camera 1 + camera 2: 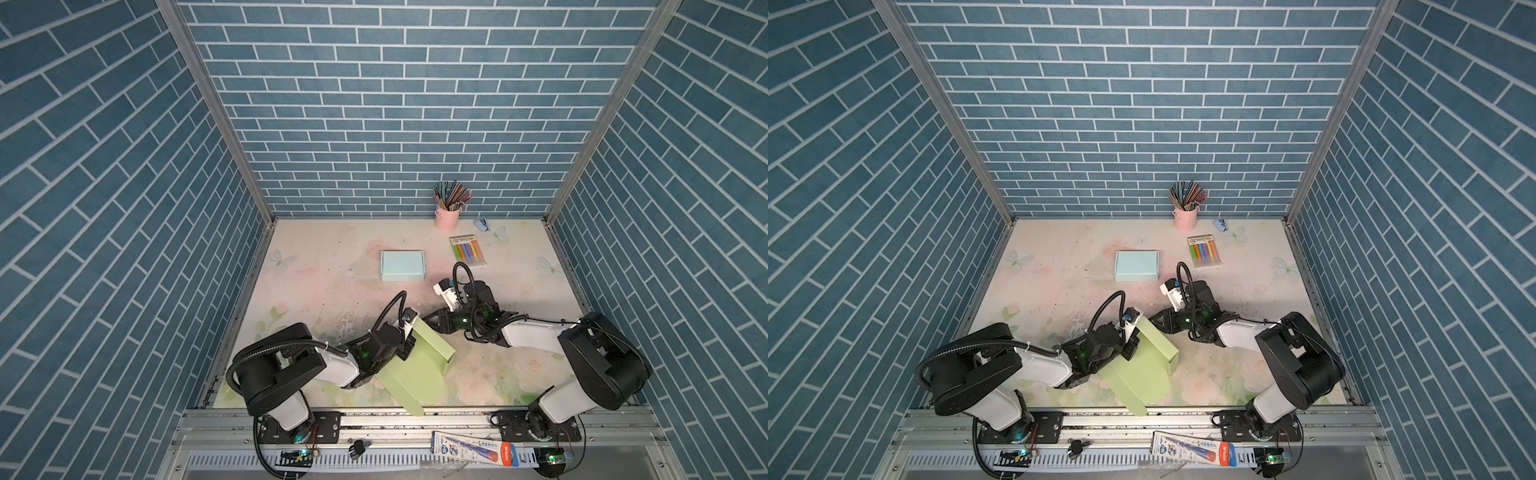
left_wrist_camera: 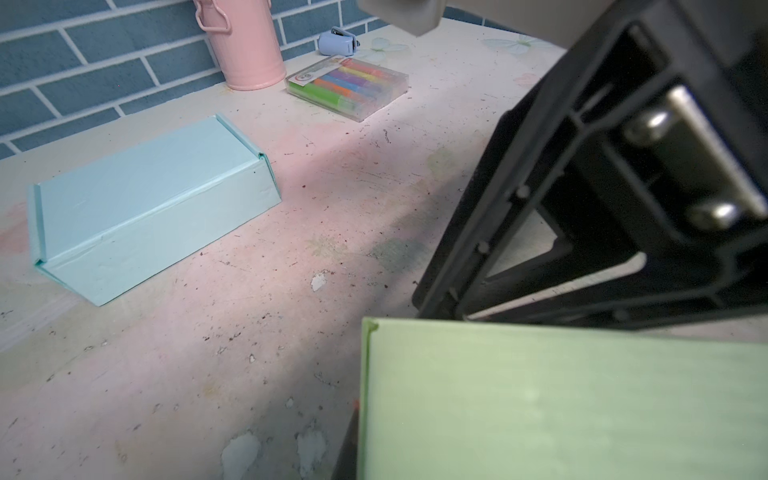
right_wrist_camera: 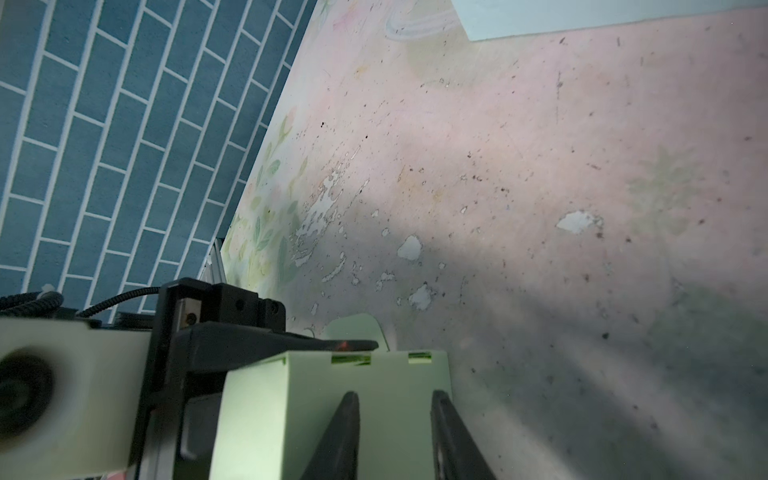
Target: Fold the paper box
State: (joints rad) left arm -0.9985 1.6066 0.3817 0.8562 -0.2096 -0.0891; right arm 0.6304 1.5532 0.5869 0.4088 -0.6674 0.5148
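Two risks: the half-folded green box (image 1: 415,374), at the table's (image 1: 332,299) near edge, is pinched tight on one wall by the left gripper (image 1: 406,347) — a push from the right gripper (image 1: 432,322), jaws narrowly apart beside it, could buckle that wall or tug it free.

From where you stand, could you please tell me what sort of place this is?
Probably a staged stationery desk inside a robot test booth: brick-print walls, a pink pencil cup, a marker pack, floral tabletop.
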